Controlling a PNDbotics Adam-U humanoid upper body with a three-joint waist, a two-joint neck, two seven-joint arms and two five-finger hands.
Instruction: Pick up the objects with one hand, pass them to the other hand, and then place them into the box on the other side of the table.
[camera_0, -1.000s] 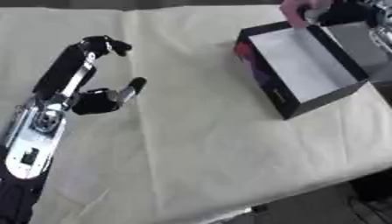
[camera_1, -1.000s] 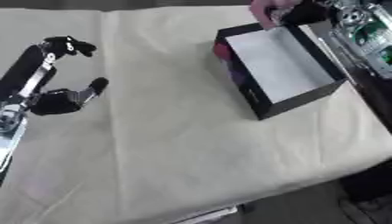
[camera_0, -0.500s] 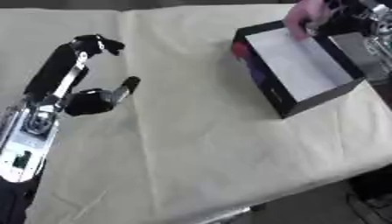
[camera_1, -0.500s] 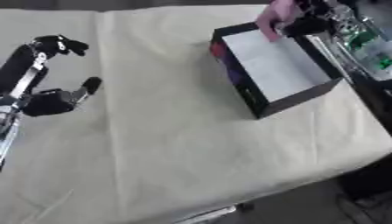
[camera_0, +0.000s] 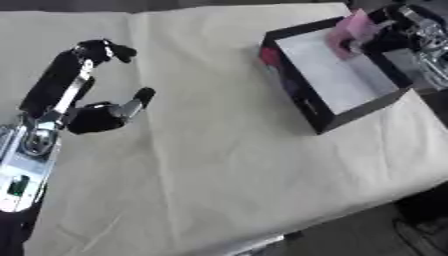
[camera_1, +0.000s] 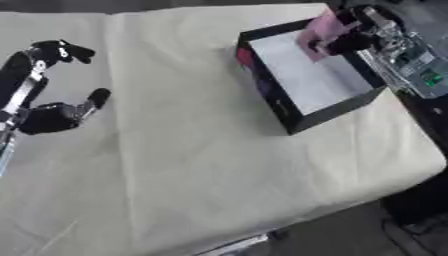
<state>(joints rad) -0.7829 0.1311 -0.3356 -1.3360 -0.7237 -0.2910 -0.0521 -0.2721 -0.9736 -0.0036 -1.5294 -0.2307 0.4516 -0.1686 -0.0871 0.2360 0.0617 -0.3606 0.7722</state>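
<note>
A black box (camera_0: 298, 99) with a white inside stands at the table's far right. My right hand (camera_1: 360, 36) reaches in from the upper right and hangs over the box's far end. Its fingers are curled on a pink block (camera_1: 317, 30), whose lower edge hangs just inside the box's rim. At the left my left hand (camera_0: 86, 118) hovers above the cloth, open and holding nothing, with its fingers stretched toward the far edge and its thumb out to the side.
A cream cloth (camera_0: 210, 150) with a few creases covers the table. The table's front edge runs slantwise across the lower right, with dark floor (camera_1: 411, 220) beyond it. The box's outer left wall carries red and purple print (camera_0: 273, 57).
My right hand has brought the pink object down from above the box's far rim to the box's opening. The left hand has barely shifted and stays open.
</note>
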